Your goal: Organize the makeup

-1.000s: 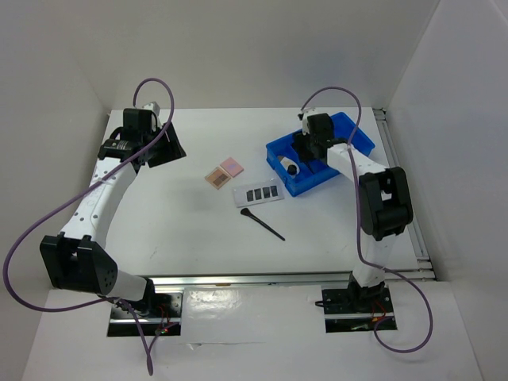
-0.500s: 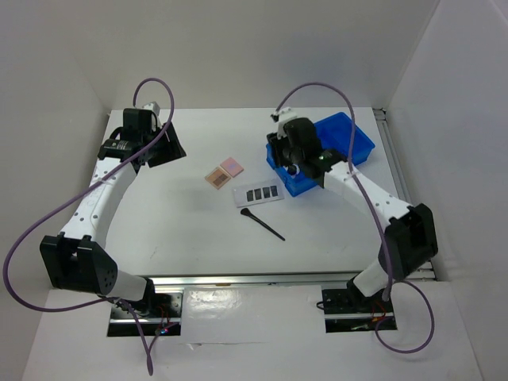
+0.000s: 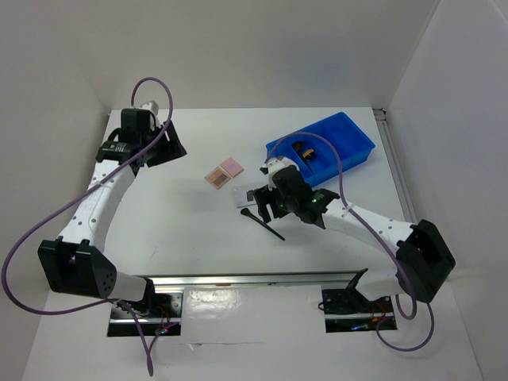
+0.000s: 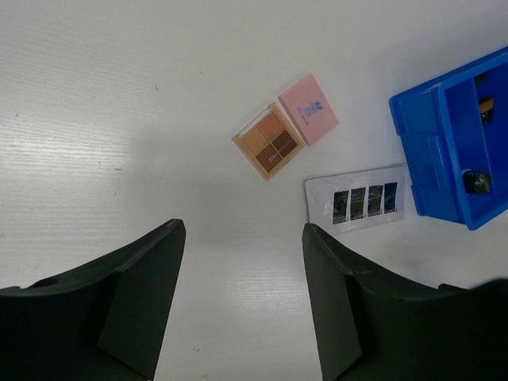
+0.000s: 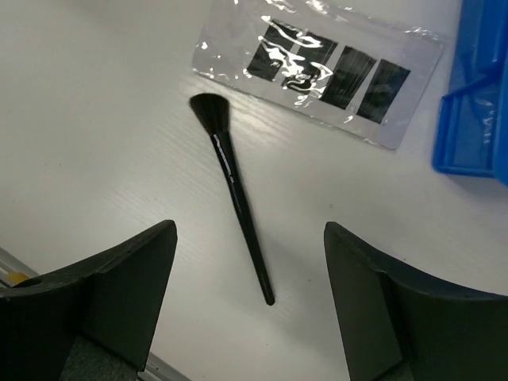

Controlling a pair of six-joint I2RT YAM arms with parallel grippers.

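White table (image 3: 182, 226): compacts (image 4: 274, 139), palette (image 5: 317, 70), brush (image 5: 236, 194), bin (image 3: 355, 143)

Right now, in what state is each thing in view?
black brush, lying flat.
strip palette, flat, in clear wrap.
tan compact, pans uncovered.
pink square, flat, touching the tan compact.
blue bin, upright, partly filled.
left pincer, open, empty.
right pincer, open, empty, above the black brush.

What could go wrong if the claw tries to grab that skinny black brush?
1. The black brush is thin and lies flat on the table. The open right claw might scrape the table, or pinch badly so the brush slips or rolls away.
2. Its bristles lie close beside the shiny strip palette. A claw coming down near that end might bump the palette.
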